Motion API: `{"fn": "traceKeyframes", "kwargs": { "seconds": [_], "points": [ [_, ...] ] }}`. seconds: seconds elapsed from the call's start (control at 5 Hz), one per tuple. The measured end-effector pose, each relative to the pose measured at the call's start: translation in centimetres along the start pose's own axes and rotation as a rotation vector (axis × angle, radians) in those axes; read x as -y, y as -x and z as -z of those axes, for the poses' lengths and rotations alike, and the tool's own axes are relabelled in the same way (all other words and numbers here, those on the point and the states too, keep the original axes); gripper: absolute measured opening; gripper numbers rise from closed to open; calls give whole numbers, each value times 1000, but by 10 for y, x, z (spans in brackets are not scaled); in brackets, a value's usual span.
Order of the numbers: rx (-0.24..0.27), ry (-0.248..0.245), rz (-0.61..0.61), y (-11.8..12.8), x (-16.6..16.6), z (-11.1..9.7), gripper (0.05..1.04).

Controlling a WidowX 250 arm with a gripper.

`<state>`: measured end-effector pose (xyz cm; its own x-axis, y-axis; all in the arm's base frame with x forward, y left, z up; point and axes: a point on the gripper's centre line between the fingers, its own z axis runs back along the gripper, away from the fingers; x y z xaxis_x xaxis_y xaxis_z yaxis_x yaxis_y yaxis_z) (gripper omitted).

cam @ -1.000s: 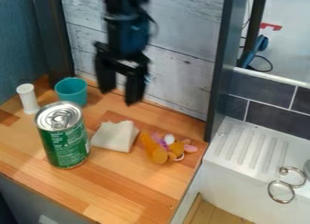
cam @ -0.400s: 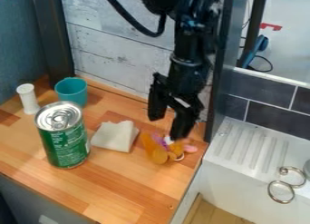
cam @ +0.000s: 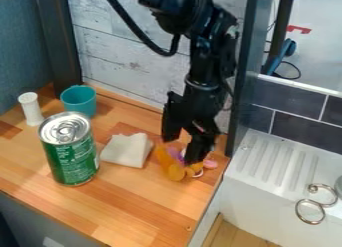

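Though near the tool (cam: 182, 150), pale cloth (cam: 127, 150) apart

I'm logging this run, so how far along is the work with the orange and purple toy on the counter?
Not done yet: the end effector is down at the toy, fingers apart. In hand: apparently lining up with it; no grip shows. Left: probably closing on the toy and lifting it, since it lies on the wooden counter.
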<state>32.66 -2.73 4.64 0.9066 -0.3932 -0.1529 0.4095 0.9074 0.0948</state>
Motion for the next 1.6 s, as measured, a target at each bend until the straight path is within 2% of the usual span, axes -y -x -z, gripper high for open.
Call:
{"fn": "traceKeyframes", "kwargs": {
  "seconds": [0.2, 0.4, 0.6, 0.8, 1.0, 1.2, 1.4, 1.6],
  "points": [
    [33, 9, 19, -4, 2, 8, 1001],
    [-6, 48, 42, -6, 9, 29, 945],
    [6, 65, 41, -7, 10, 33, 707],
    [12, 72, 31, -6, 12, 35, 623],
    [23, 74, 9, 7, 15, 25, 611],
    [170, 32, -57, 20, 10, -33, 611],
    [285, -1, -132, 39, -1, -80, 611],
    [328, -32, -370, 91, -44, -116, 611]
  ]
}}
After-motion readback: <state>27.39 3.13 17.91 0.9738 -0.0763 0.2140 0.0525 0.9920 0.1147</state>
